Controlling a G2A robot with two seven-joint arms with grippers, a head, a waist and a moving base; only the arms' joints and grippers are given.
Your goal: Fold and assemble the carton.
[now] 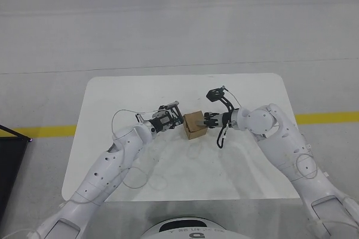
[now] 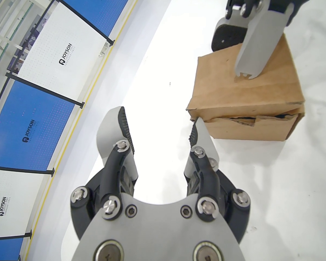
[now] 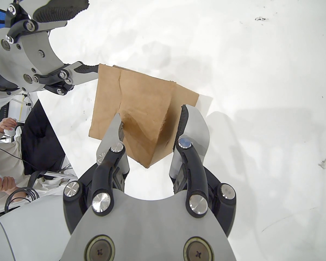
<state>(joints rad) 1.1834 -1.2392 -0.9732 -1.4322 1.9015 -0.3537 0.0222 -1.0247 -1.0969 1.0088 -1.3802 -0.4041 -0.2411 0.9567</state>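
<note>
White, round-cornered worktop (image 1: 107, 173) takes up the middle of the top view, and we see both arms meeting near its centre. Between them sits the small brown cardboard carton (image 1: 195, 124), standing on the worktop just above the frame's middle, already folded into a box shape. In the left wrist view the carton (image 2: 260, 101) has a closed upper face, with a ragged, slightly gaping seam along the side that faces the camera.

To the right of the carton in the top view we find the right gripper (image 1: 210, 119). Its own camera shows the right gripper (image 3: 152, 123) pinching a corner of the carton (image 3: 141, 101), one finger on each side of it. From the left wrist view, one of its fingers (image 2: 256, 47) lies flat across the carton's upper face.

To the left of the carton in the top view is the left gripper (image 1: 179, 115). We see the left gripper (image 2: 159, 127) spread wide, holding nothing, with one fingertip (image 2: 197, 129) touching the carton's near corner.
</note>
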